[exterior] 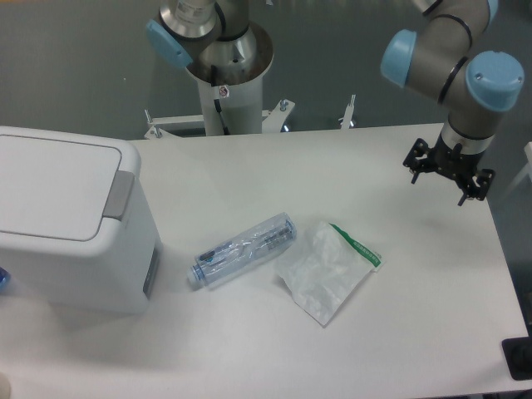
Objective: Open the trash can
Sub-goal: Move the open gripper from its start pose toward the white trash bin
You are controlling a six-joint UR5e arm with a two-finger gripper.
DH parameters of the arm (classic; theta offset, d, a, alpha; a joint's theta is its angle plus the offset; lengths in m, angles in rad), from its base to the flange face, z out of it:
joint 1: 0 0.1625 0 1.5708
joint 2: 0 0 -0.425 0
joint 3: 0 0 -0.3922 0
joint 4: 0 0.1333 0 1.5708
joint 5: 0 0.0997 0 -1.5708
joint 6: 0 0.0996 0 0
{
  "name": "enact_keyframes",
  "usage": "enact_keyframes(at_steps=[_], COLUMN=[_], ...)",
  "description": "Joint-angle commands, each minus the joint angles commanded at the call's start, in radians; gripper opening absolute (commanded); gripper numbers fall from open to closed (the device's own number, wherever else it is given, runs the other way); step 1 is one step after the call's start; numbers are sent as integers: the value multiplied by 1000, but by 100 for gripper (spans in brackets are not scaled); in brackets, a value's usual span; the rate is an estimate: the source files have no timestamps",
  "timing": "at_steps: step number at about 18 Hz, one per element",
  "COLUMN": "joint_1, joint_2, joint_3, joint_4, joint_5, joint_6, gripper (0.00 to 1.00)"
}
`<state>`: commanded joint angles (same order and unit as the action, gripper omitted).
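While the lid lies flat and shut, we judge the task not yet begun. Nearest us, at the lower left of the frame, the bin (71,241) sits on the desk (249,349), its left side cut off by the frame edge. Its grey tab (119,193) is on the right edge of the lid (50,187), facing the middle of the frame.

Just right of the bin, in the lower middle, a crushed clear bottle (243,249) lies on its side, and beside that a white bag (327,270) with a green strip. Both lie between the bin and the arm, so we think a low sweep across the desk could knock them along or push the bottle against the bin wall.

Farther back, at the upper right, the claw (449,177) hangs over the desk's far right corner, well apart from the bin. Its fingers look spread and hold nothing.

Our main worry is the press itself: the tab is narrow, so a touch that lands on the lid or slips off the tab's edge would leave the bin closed. A sideways push might also slide the light bin instead.
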<state>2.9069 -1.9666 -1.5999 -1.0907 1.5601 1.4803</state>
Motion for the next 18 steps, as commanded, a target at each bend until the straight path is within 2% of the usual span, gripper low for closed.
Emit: enact_keyframes(at_steps=[10,14,18], joint_1=[-3,-37,-89], joint_2=[12,28,67], joint_3=[9,0,21], joint_4=[-12,-35,-130], joint_5=[3,3,0], joint_6=[-17,-144,-337], gripper=[100,100,100])
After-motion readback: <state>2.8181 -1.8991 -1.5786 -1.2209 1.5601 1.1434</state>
